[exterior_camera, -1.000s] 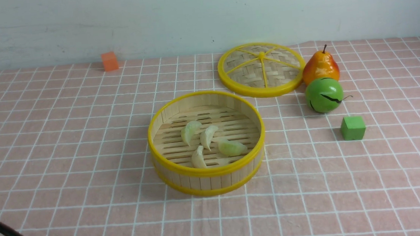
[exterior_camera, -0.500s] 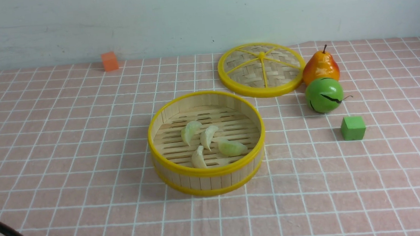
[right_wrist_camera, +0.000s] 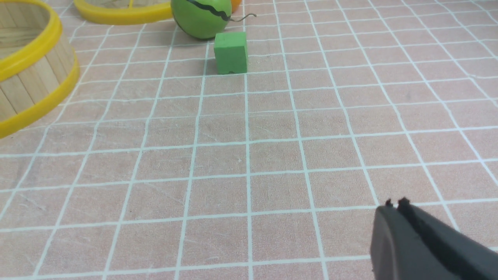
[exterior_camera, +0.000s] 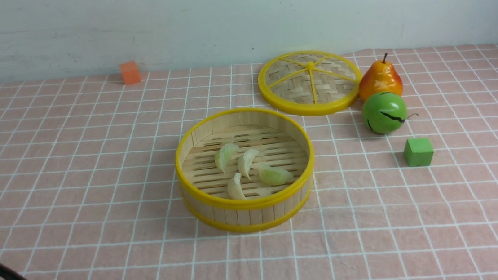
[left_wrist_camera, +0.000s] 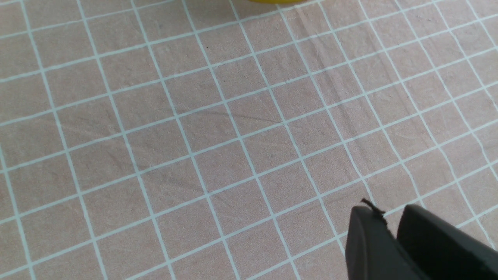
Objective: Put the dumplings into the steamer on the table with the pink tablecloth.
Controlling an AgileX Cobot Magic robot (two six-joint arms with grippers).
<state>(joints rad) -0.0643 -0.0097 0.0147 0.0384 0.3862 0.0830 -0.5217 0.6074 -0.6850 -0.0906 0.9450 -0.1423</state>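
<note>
Seemingly finished: four pale pleated dumplings (exterior_camera: 246, 167) lie inside the round yellow-rimmed bamboo steamer (exterior_camera: 248, 203). Left pincer (left_wrist_camera: 393, 227) nearly closed, right pincer (right_wrist_camera: 395, 208) closed, both empty; nothing remains but parking.

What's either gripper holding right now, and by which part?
Nothing. The left gripper is nearly shut and the right gripper shut, both empty above bare pink tablecloth. All four dumplings lie in the steamer.

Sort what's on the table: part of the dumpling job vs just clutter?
Job: dumplings, all four in the steamer; pink tablecloth.
Clutter: lid, pear, green ball, green cube, orange cube.
</note>
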